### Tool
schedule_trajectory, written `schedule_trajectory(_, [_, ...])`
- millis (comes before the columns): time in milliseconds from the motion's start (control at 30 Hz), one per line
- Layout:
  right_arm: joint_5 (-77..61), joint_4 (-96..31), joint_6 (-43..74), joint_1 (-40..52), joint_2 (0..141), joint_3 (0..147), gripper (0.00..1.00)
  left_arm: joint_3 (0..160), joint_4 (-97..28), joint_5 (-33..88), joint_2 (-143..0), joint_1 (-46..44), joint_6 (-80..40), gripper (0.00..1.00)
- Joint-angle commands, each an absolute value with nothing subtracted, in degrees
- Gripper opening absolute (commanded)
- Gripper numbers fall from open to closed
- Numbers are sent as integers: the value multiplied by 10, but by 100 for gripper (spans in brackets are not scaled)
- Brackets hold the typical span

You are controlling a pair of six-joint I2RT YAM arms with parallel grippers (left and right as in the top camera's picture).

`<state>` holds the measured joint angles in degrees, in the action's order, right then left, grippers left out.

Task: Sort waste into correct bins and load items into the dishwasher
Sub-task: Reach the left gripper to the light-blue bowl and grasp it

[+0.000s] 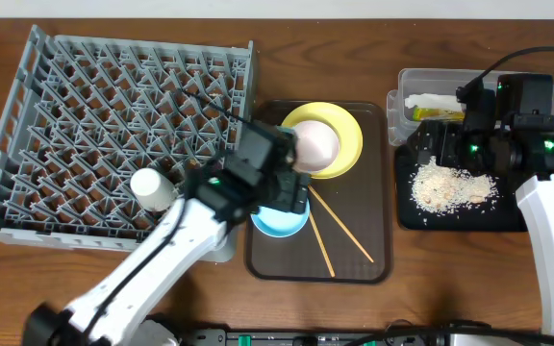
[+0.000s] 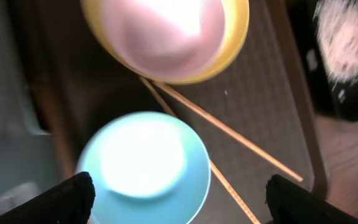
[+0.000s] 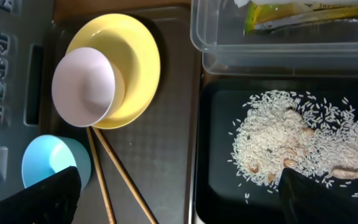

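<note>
OVERHEAD
Dish rack (image 1: 113, 125): grey, on the bench (image 1: 508, 279) at the left.
Cup (image 1: 152, 187): white, inside the rack near its robot-side edge.
Serving tray (image 1: 373, 192): brown, mid-bench, just beside the rack.
Plate (image 1: 349, 135): yellow, at the far end of the serving tray.
White bowl (image 1: 315, 144): sits on the plate.
Blue bowl (image 1: 279, 223): on the serving tray's near left part, partly covered by the left arm (image 1: 152, 259).
Chopsticks (image 1: 339, 226): two, flat on the serving tray, angled out from the plate.
Tub (image 1: 402, 96): clear, far right; holds the wrapper (image 1: 438, 113) and napkin (image 1: 431, 100).
Black tray (image 1: 508, 216): touching the tub's near side; rice (image 1: 450, 185) is heaped on it.

LEFT WRIST
Left jaws: apart, nothing between them, at the blue bowl; contact of the left-hand tip with it cannot be told.

RIGHT WRIST
Right jaws: apart, nothing between them, over the line where the serving tray meets the black tray.
</note>
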<state>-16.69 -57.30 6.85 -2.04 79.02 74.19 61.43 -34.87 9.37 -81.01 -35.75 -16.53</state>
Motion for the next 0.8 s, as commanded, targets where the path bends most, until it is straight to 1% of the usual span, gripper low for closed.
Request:
schedule_trajectory(0, [-168,-577,72,-22,788,750,99,623,-342,98,-860,-386,-168,90])
schedule_trajectory(100, [-165,-577,72,-22,788,750,99,623,-339,98,-902,-405,-168,90])
schedule_trajectory(233, [-165,-577,72,-22,788,750,99,623,-340,99,-949,-423,-168,84])
schedule_trajectory(433, [-165,-577,72,-22,788,750,99,623,-339,99,-997,-439,-169,63])
schedule_trajectory(533, [-165,-577,72,-22,788,750,99,623,-339,99,-1009,-445,-169,61])
schedule_trajectory(700, [-165,-577,72,-22,788,750,99,623,-339,98,-1023,-448,-169,43])
schedule_trajectory(767, [-165,-577,72,-22,788,750,99,623,-339,98,-1026,-448,-169,40])
